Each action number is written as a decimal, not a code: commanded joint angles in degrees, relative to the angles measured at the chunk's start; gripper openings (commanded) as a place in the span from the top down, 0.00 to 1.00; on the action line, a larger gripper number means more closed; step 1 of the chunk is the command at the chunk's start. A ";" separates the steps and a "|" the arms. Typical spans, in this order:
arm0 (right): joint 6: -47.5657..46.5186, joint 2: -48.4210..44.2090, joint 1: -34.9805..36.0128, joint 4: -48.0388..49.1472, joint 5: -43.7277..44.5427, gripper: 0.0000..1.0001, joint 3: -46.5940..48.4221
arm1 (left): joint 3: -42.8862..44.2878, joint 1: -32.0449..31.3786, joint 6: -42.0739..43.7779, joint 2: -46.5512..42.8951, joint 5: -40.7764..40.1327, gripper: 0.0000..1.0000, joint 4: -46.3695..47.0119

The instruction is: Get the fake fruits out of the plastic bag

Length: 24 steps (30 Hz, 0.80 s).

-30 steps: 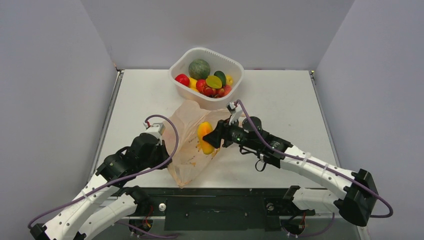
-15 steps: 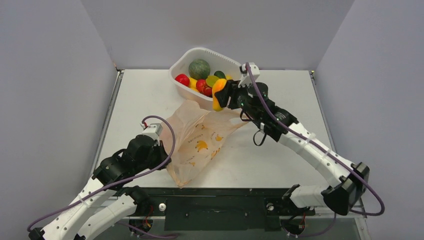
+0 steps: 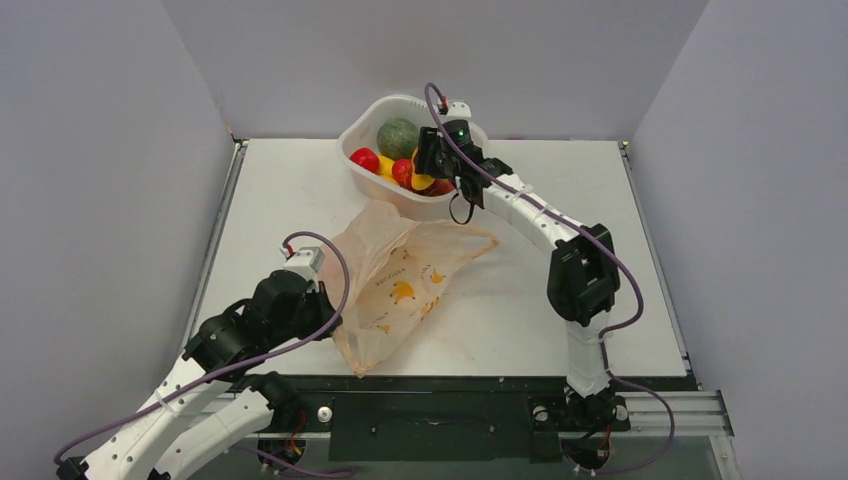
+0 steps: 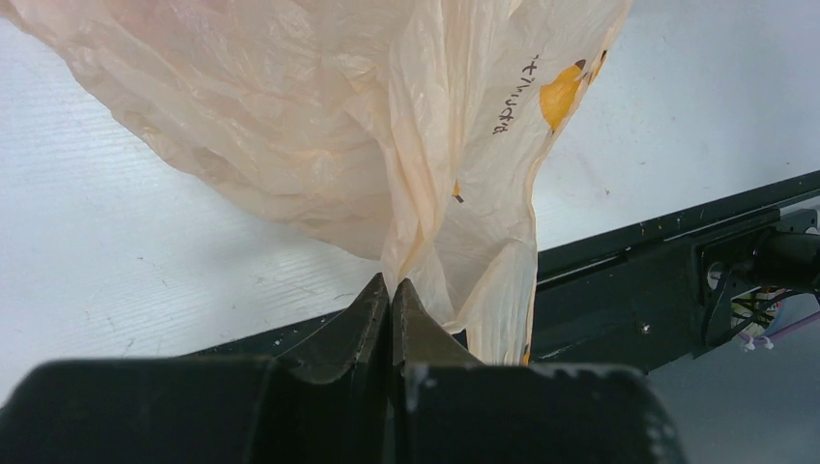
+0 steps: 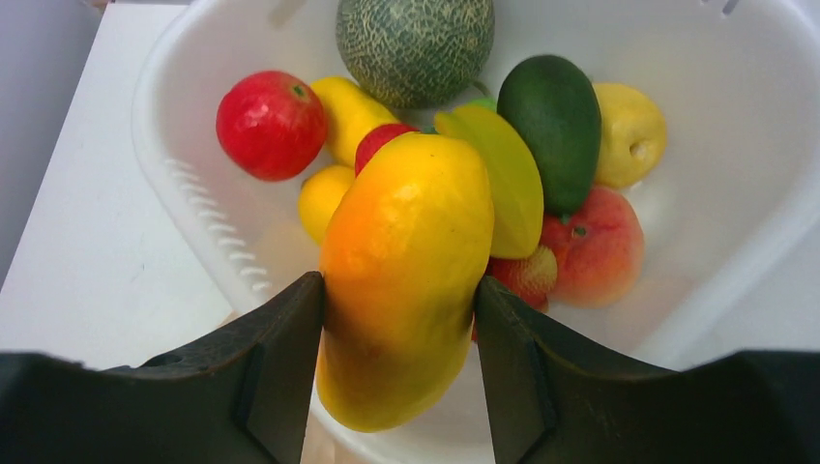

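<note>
The peach-orange plastic bag (image 3: 400, 285) hangs from my left gripper over the white table, and I see no fruit bulging in it. My left gripper (image 3: 335, 320) is shut on the bag's near edge, which shows in the left wrist view (image 4: 391, 285) as bunched film (image 4: 319, 126). My right gripper (image 3: 425, 170) is shut on an orange-yellow oval fruit (image 5: 406, 261) and holds it over the near rim of the white tub (image 3: 372, 105). Inside the tub lie a red fruit (image 5: 271, 124), a yellow-green one (image 5: 508, 174), a peach-coloured one (image 5: 595, 246) and others.
The dark-green melon (image 5: 414, 43) sits at the back of the tub, with a dark green avocado shape (image 5: 551, 126) and a yellow lemon shape (image 5: 630, 130) beside it. The black front rail (image 4: 658, 232) runs just in front of the bag's near edge. Grey walls enclose the table.
My right gripper has lifted the orange-yellow fruit out of the bag and carried it back to above the tub. The bag still hangs from the left gripper. The left gripper has kept its hold.
</note>
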 commanded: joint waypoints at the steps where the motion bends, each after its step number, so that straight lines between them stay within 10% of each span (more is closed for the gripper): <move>1: 0.71 4.51 -0.20 3.48 3.01 1.00 10.99 | -0.07 -0.31 -0.23 -0.76 0.24 1.00 1.71; 24: 5.96 30.76 0.48 20.04 7.35 0.61 32.70 | 0.30 -0.31 -0.43 1.40 -0.66 1.00 0.91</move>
